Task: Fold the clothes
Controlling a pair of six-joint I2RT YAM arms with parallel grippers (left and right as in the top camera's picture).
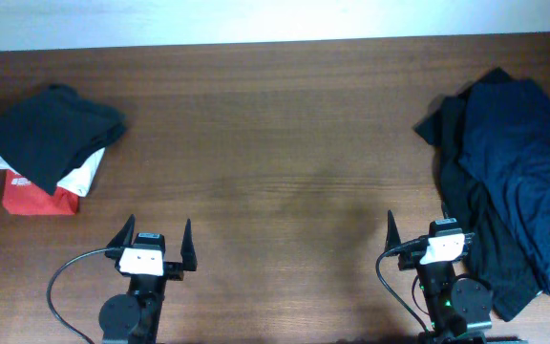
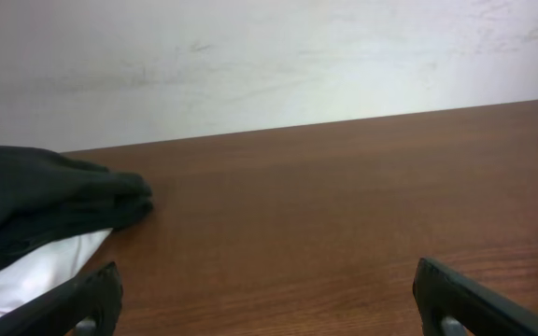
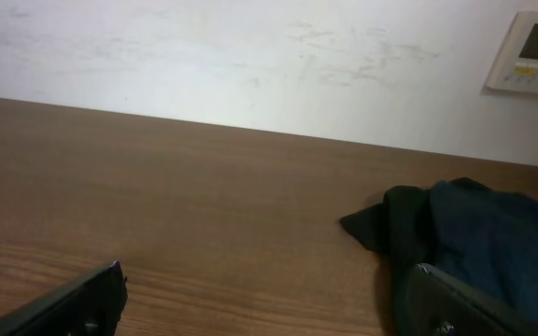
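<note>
The clothes lie in two places. At the table's left edge is a folded stack with a black garment (image 1: 53, 134) on top, a white one (image 1: 86, 175) under it and a red one (image 1: 29, 199) at the bottom. The black garment (image 2: 35, 201) and the white one (image 2: 45, 266) also show in the left wrist view. At the right lies a loose heap, a navy blue garment (image 1: 523, 153) over a black one (image 1: 475, 229); the heap (image 3: 479, 243) shows in the right wrist view too. My left gripper (image 1: 158, 229) (image 2: 264, 285) stands open over bare wood. My right gripper (image 1: 431, 229) (image 3: 269, 289) is open beside the heap's near edge.
The wooden table (image 1: 275, 134) runs to a white wall at the back. A wall control panel (image 3: 530, 51) shows in the right wrist view. Cables trail from both grippers at the front edge.
</note>
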